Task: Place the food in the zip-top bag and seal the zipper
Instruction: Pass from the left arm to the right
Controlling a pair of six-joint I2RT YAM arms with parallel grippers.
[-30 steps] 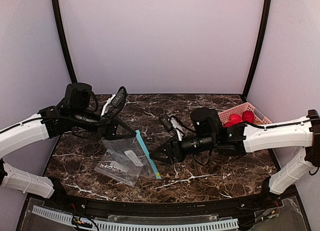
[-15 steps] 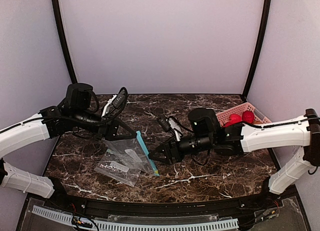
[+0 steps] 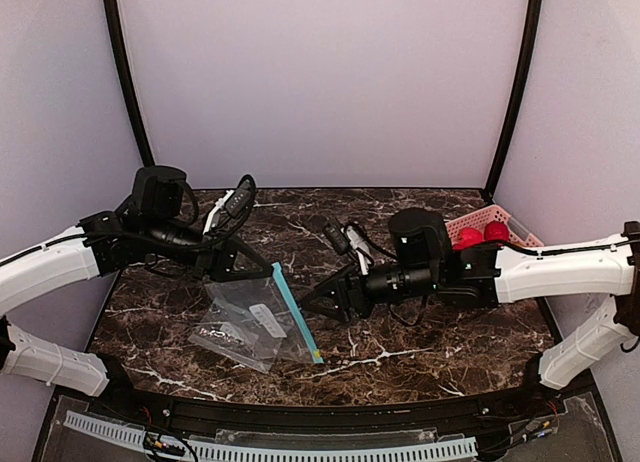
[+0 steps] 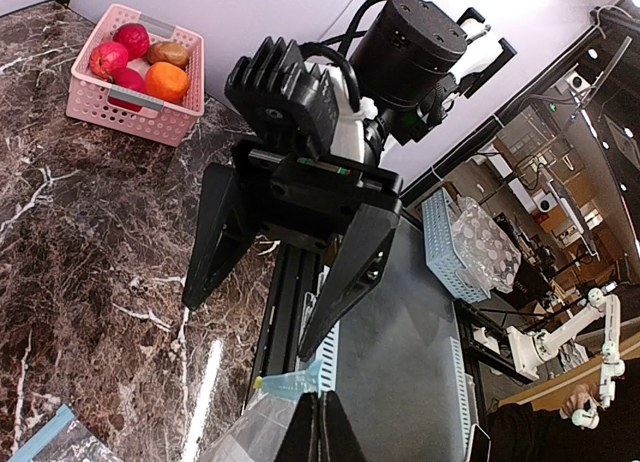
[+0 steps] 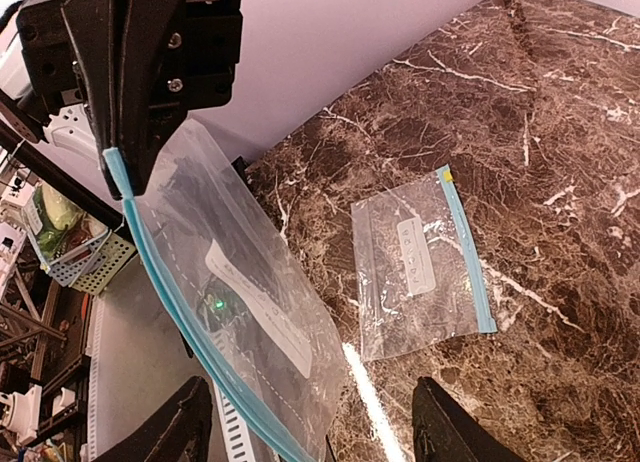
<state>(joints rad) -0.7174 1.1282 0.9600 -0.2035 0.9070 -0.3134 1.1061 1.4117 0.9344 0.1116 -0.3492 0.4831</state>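
1. Plainly, the left gripper [image 4: 316,434] is pressed together, pinching the upper corner of the zip-top bag [image 5: 235,272] at the top end of its zipper [image 5: 178,292].
2. From that pinch the bag hangs in the air, tilted. The teal zipper edge slants down toward the right arm, and the white label [image 5: 255,307] faces the right wrist camera. In the top view its low end comes down close to the table [image 3: 400,352]; I cannot tell whether it rests there.
3. The right gripper [image 5: 315,437] faces the bag with its jaws spread wide and nothing held. In its own wrist view the bag's low end and the zipper run down between the two fingers [image 5: 190,422]. I cannot tell whether either finger touches the plastic.
4. A second bag [image 5: 415,272], also clear with a teal strip and a white label, lies flat on the dark marble. It is beyond the hanging one in the right wrist view and apart from both grippers.
5. The food [image 4: 165,80] sits in the pink basket [image 4: 130,117] at the table's far right corner, well apart from the held bag. The left wrist view shows three red pieces, one brown and one orange.
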